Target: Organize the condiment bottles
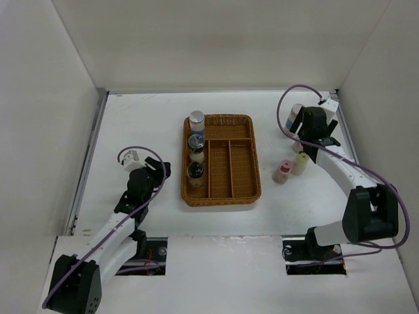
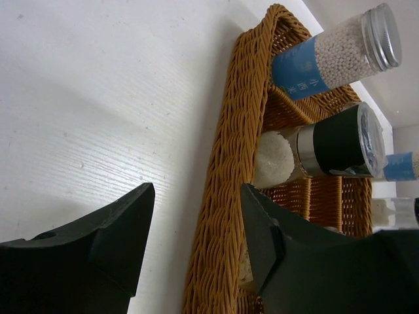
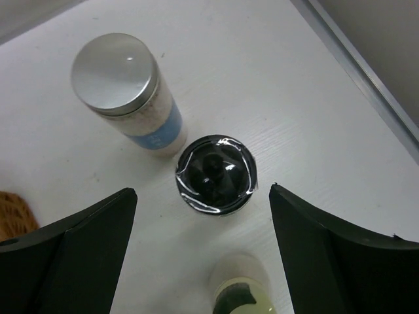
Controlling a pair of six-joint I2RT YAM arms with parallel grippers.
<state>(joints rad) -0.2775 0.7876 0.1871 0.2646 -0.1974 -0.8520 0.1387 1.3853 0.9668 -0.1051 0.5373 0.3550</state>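
A brown wicker tray [image 1: 229, 190] holds three condiment bottles in a row in its left compartment: a silver-topped one [image 1: 197, 121], a dark-capped one [image 1: 196, 141] and another dark one [image 1: 196, 171]. In the left wrist view, the silver-topped bottle [image 2: 334, 55] and the dark-capped one [image 2: 334, 140] stand behind the rim [image 2: 229, 196]. My left gripper [image 1: 160, 171] [image 2: 196, 186] is open just left of the tray, holding nothing. My right gripper [image 1: 313, 139] [image 3: 203, 190] hangs open over a dark-capped jar [image 3: 217, 174]. Nearby stand a silver-topped, blue-labelled bottle [image 3: 118, 75] [image 1: 294, 118], a cream-capped one [image 3: 243, 288] [image 1: 300, 163] and a pink-capped one [image 1: 282, 172].
White walls enclose the table on three sides. A metal edge strip [image 3: 366, 65] runs close to the right gripper on the table's right side. The tray has long dividers [image 1: 230, 163] to the right of the bottle row.
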